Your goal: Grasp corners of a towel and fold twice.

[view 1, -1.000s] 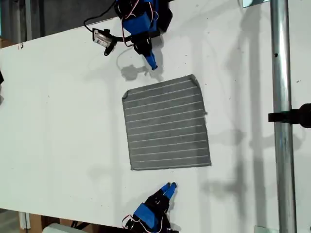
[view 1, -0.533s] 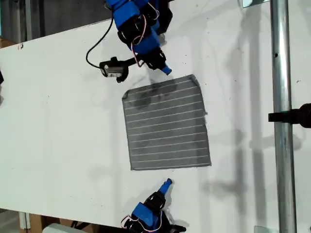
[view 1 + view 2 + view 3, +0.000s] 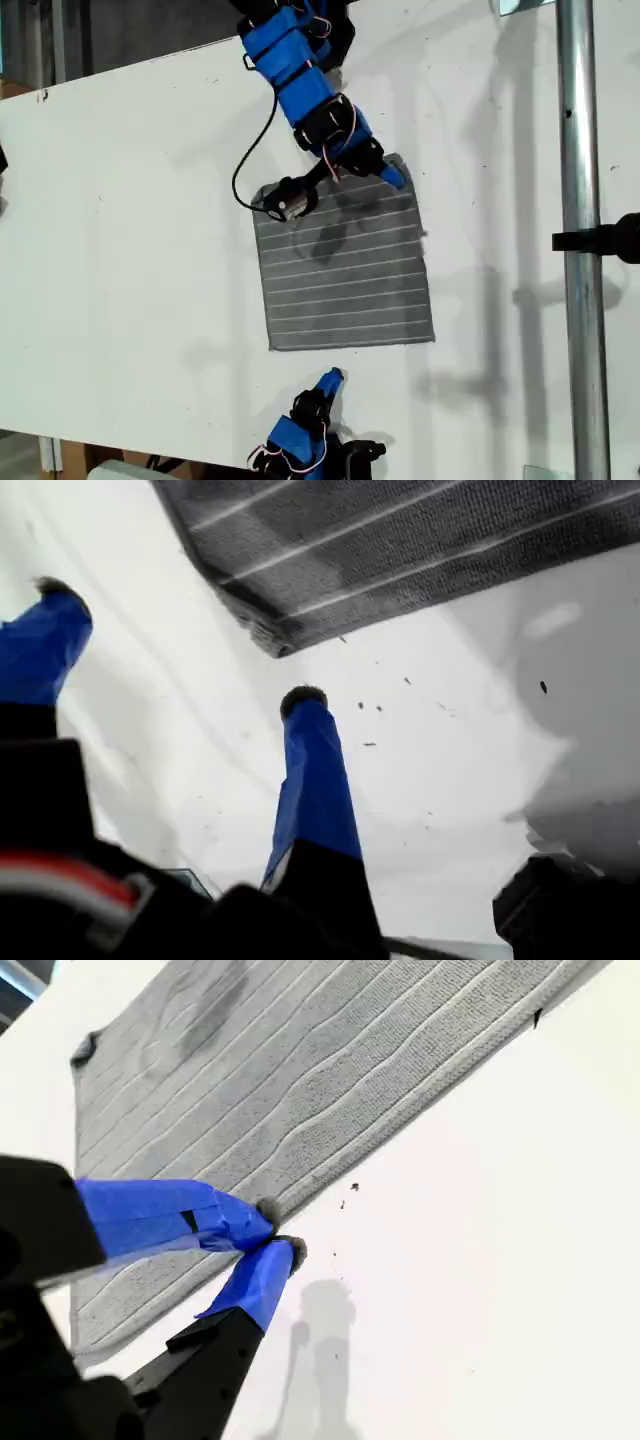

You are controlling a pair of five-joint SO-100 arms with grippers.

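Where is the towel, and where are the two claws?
Towel (image 3: 345, 270), exterior view, its striped middle.
First claw (image 3: 180, 645), first wrist view, the gap between its open blue tips.
Second claw (image 3: 272, 1230), second wrist view, where its blue tips meet.

I see a white table w/ the grey striped towel lying flat on it, center of exterior view.

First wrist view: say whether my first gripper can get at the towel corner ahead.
Probably yes. My first gripper has its fingers open, the corner lies just ahead of them, and only bare table shows between.
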